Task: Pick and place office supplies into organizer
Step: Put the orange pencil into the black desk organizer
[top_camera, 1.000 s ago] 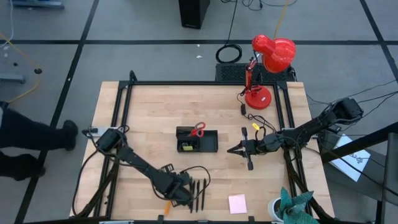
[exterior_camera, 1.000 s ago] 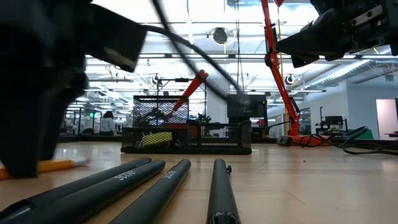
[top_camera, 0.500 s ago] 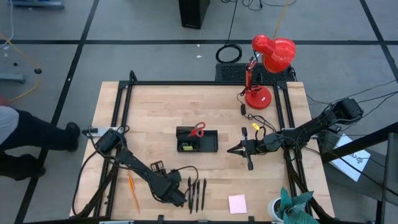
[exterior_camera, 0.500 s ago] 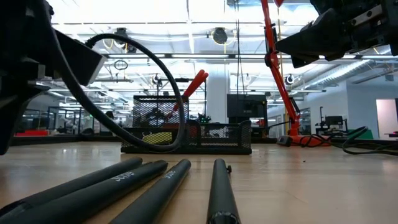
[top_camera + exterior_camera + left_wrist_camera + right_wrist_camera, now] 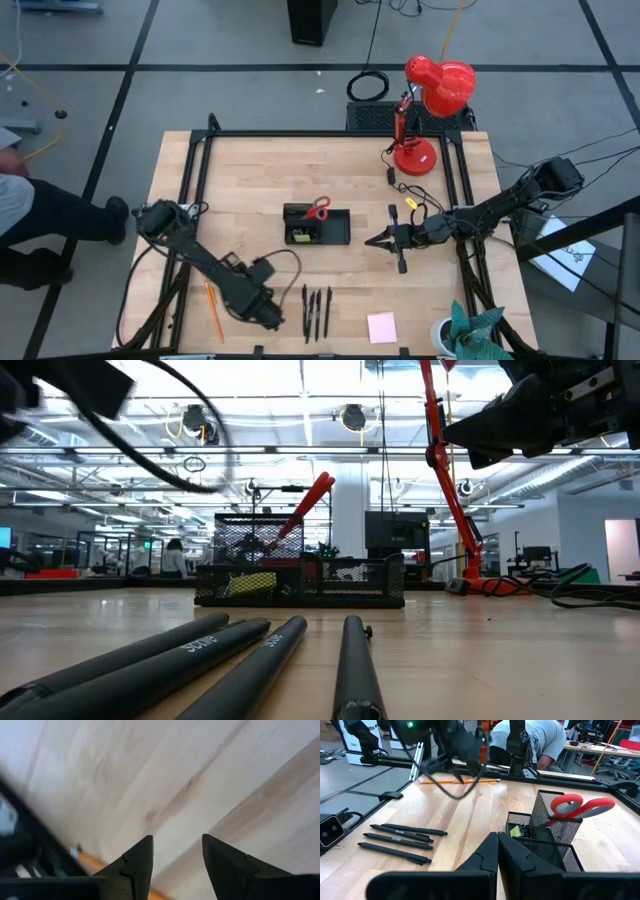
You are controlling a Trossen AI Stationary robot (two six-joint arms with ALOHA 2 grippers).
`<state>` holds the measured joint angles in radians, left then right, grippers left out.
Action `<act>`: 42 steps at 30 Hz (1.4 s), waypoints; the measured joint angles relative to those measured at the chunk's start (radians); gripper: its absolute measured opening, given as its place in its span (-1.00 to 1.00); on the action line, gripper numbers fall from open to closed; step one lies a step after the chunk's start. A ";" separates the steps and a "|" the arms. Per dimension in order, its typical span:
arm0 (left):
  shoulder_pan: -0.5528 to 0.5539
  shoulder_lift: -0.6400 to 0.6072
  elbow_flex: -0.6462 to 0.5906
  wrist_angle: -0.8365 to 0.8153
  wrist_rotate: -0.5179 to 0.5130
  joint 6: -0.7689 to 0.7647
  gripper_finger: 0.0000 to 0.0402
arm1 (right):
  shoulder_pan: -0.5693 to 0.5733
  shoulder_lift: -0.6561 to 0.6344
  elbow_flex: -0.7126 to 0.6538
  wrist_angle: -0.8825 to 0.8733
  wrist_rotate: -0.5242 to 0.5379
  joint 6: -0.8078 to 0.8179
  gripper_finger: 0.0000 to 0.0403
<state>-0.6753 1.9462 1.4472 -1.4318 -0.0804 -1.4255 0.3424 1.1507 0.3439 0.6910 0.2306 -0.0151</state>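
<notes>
While four black pens (image 5: 316,311) lay side by side at the table's near edge, the left gripper (image 5: 270,318) hovered just left of them, fingers (image 5: 137,865) parted and empty, an orange pencil (image 5: 213,310) farther left. Beyond, the mesh organizer (image 5: 317,224) held red-handled scissors (image 5: 317,209); the right gripper (image 5: 372,240) waited beside it, pinched closed, empty.

White lettering runs along two black pens (image 5: 190,650), too blurred to read.

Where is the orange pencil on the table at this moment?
In the high view, the orange pencil lies near the table's front left edge, just left of the left gripper and apart from the four black pens.
</notes>
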 joint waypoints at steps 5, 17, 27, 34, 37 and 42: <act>-0.065 -0.121 -0.092 0.017 0.055 -0.247 -0.13 | 0.000 0.000 0.000 0.000 0.000 0.003 -0.98; -0.193 -0.265 -0.454 0.305 0.230 -0.630 -0.13 | 0.000 0.000 0.000 0.000 0.000 0.004 -0.98; -0.192 -0.264 -0.540 0.390 0.241 -0.657 -0.13 | 0.000 0.000 0.000 0.000 0.001 0.002 -0.98; -0.187 -0.273 -0.625 0.460 0.254 -0.664 -0.13 | 0.000 0.000 0.000 0.000 0.002 0.002 -0.98; -0.185 -0.275 -0.638 0.487 0.249 -0.651 -0.13 | 0.000 0.000 0.000 -0.001 0.002 0.002 -0.98; -0.171 -0.273 -0.636 0.498 0.226 -0.570 -0.13 | 0.000 0.000 0.000 0.000 0.003 0.002 -0.98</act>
<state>-0.8460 1.6733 0.8108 -0.9341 0.1452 -1.9951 0.3424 1.1507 0.3439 0.6907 0.2333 -0.0135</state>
